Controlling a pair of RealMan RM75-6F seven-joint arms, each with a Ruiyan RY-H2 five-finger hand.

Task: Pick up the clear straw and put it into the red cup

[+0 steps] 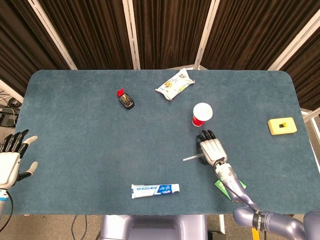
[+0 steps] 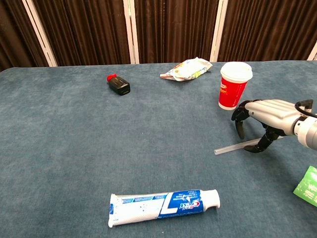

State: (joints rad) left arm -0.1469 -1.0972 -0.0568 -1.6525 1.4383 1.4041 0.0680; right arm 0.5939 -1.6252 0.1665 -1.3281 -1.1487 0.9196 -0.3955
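Right hand [image 2: 270, 112] arched low over the straw [image 2: 233, 147], thumb at it, grasp uncertain; cup [image 2: 234, 85] just beyond; left hand [image 1: 11, 160] released.

The right hand [image 1: 212, 150] sits low at right of centre in the head view, palm down, dark fingers [image 2: 240, 128] curled downward, holding nothing. The left hand [image 1: 10, 162] rests at the far left edge, fingers spread and empty.
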